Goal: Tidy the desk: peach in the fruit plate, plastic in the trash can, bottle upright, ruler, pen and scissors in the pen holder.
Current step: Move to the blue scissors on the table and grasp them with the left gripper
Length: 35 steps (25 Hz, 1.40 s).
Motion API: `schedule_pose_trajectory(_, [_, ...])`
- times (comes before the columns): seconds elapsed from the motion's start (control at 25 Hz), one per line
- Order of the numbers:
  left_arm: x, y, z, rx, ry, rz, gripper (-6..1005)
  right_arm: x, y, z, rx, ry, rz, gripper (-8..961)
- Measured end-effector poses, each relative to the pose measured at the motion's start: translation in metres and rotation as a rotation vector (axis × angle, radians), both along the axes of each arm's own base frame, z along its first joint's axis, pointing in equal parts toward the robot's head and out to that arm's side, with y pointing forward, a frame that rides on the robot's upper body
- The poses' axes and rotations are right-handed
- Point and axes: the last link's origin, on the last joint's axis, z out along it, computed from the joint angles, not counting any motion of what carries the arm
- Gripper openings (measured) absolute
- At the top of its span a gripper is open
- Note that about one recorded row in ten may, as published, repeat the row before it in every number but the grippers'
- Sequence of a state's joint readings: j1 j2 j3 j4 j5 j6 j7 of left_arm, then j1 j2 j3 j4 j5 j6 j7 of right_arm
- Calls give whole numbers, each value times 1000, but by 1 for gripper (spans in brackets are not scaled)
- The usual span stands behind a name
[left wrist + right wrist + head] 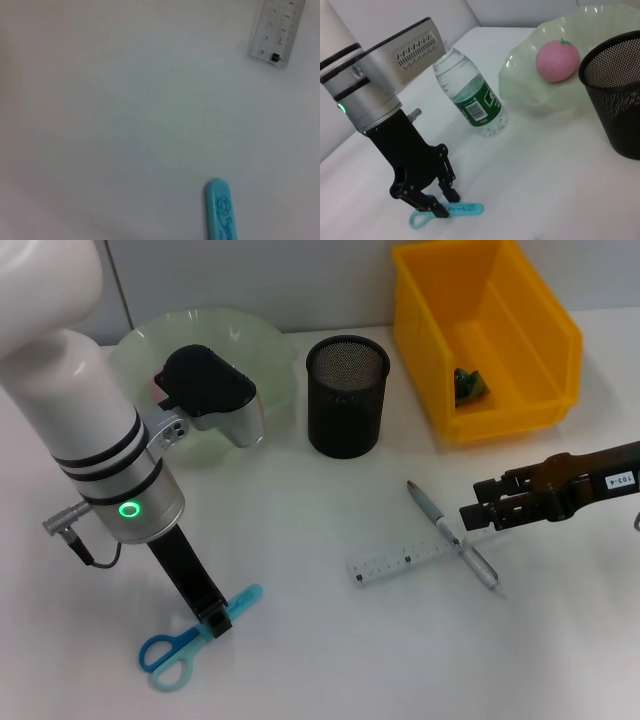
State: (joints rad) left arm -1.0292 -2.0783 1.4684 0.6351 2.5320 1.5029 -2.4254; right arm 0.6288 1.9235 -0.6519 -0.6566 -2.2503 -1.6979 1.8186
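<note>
The left end effector [216,623] is down on the white table [330,650], its black fingers [442,210] clamped on the light-blue plastic scissors [190,640] between sheathed blade and handle loops. Out to the right, the right end effector [468,516] hovers with jaws parted just beside the silver pen [452,535], which lies across the clear plastic ruler [405,561]. The pink peach [558,61] sits in the pale green fruit plate [520,85], the clear water bottle [469,95] stands upright beside it, and the black mesh pen holder [346,396] stands between plate and yellow bin [500,340].

The left arm reaches steeply down, its black left gripper [216,623] seemingly clamped at table level, while the black right gripper [470,516] hovers horizontally, fingers apparently parted.
</note>
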Motion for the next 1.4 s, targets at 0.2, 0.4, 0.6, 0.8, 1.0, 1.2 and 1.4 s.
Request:
schedule_pose_trajectory(0.2, [0, 0, 0, -1, -2, -7, 298, 0, 1, 0, 2, 0, 0, 724])
schedule_pose_trajectory(0.4, [-1, 0, 0, -7, -3, -16, 299, 0, 1, 0, 4, 1, -1, 724])
schedule_pose_trajectory(0.6, [-1, 0, 0, -19, -7, -35, 300, 0, 1, 1, 7, 3, -4, 724])
schedule_pose_trajectory(0.8, [2, 2, 0, -22, -14, -67, 302, 1, 0, 1, 11, 6, -10, 724])
schedule_pose_trajectory(1.0, [6, 4, 0, -23, -18, -99, 303, 2, 0, 2, 13, 8, -12, 724])
schedule_pose_trajectory(1.2, [11, 6, 0, -36, -14, -140, 305, 3, -1, 4, 19, 13, -18, 724])
schedule_pose_trajectory(1.4, [16, 7, -2, -37, -8, -185, 306, 9, -3, 8, 32, 13, -32, 724])
